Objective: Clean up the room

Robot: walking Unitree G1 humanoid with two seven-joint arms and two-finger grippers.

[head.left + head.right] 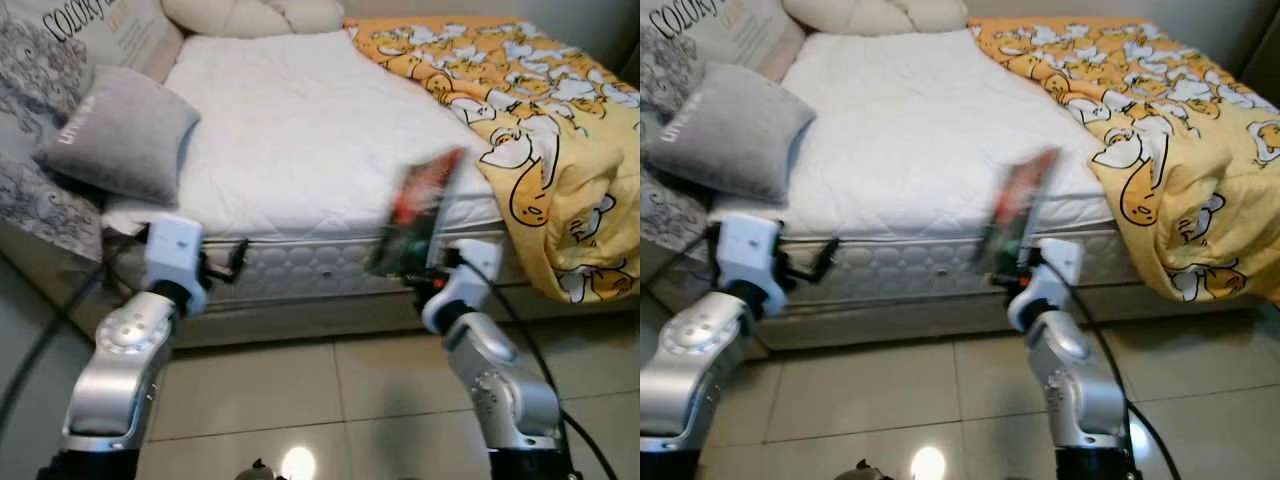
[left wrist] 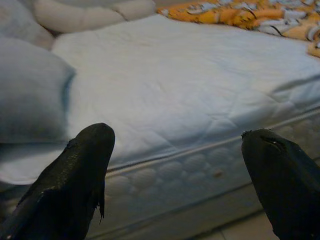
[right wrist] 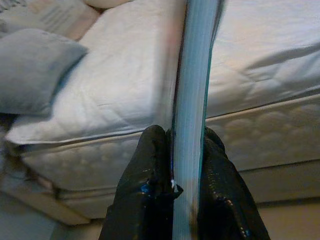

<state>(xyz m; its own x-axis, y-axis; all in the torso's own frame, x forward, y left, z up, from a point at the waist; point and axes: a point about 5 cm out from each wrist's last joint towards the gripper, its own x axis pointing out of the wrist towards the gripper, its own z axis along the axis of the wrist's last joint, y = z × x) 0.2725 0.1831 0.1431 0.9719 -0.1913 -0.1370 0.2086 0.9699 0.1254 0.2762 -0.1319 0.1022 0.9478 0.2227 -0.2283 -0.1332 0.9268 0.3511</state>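
One book (image 1: 418, 212) is in the lower middle of the frame, standing on its short end with its long axis nearly upright, the top leaning a little to the right. The right pincer (image 3: 186, 150) is clamped on its lower edge, in front of the bed (image 1: 300, 130). The left pincer (image 2: 175, 165), in the lower left, has its two fingers wide apart and holds nothing. On the bed lie one grey pillow (image 1: 125, 135) and one yellow blanket (image 1: 540, 110).
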